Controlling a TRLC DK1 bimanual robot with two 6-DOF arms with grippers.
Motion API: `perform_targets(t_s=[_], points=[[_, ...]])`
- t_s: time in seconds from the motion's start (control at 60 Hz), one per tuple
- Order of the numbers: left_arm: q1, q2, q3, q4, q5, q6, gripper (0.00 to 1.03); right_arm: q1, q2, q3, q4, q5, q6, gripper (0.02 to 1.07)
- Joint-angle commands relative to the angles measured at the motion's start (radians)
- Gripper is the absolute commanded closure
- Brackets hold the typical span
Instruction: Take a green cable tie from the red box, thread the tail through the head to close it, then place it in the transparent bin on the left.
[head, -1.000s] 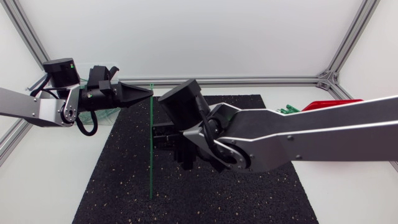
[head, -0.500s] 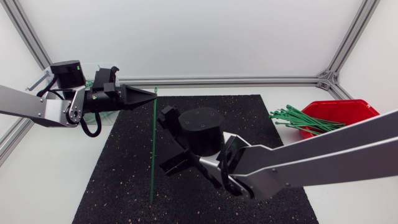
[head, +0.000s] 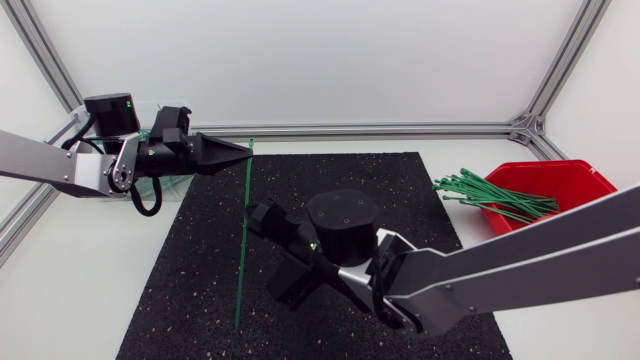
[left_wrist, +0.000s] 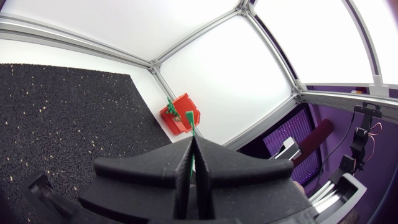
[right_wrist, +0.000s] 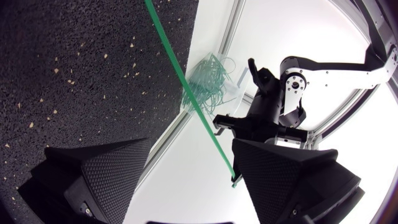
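Observation:
A long green cable tie (head: 243, 235) hangs nearly straight down over the mat. My left gripper (head: 240, 149) is shut on its upper end, and the tie's head (left_wrist: 191, 120) pokes out past the closed fingertips. My right gripper (head: 279, 250) stands open just right of the tie's middle, not touching it. In the right wrist view the tie (right_wrist: 186, 93) runs ahead of the spread right gripper (right_wrist: 193, 180), ending near one finger (right_wrist: 292, 180). The red box (head: 560, 180) at the far right holds a bundle of green ties (head: 490, 195). The transparent bin (head: 168, 186) lies behind my left arm.
A black speckled mat (head: 420, 200) covers the table's middle. The transparent bin (right_wrist: 208, 78) holds several looped green ties. An aluminium frame rail (head: 400, 129) runs along the back edge. My right arm's broad links cross the front right of the mat.
My right gripper has swung toward the front of the mat, turned, and now sits lower along the tie. The left gripper has shifted only slightly; the tie's lower end has drifted a little left.

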Motion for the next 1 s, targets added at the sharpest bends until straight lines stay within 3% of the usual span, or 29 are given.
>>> perform_targets(t_s=[0.0, 0.35, 0.533, 0.983], points=[[-0.006, 0.024, 0.025, 0.0, 0.021, -0.019, 1.0, -0.015, 0.018, -0.018, 0.012, -0.035, -0.068, 0.11], [-0.02, 0.056, 0.085, -0.036, 0.027, -0.02, 1.0, -0.049, 0.066, -0.007, 0.02, -0.17, -0.109, 0.11], [-0.023, 0.07, 0.115, -0.066, -0.036, -0.02, 1.0, -0.045, 0.097, 0.0, 0.041, -0.181, -0.143, 0.14], [-0.017, 0.152, 0.236, -0.135, -0.018, -0.02, 1.0, 0.023, 0.196, 0.016, 0.178, -0.221, -0.089, 0.16]])
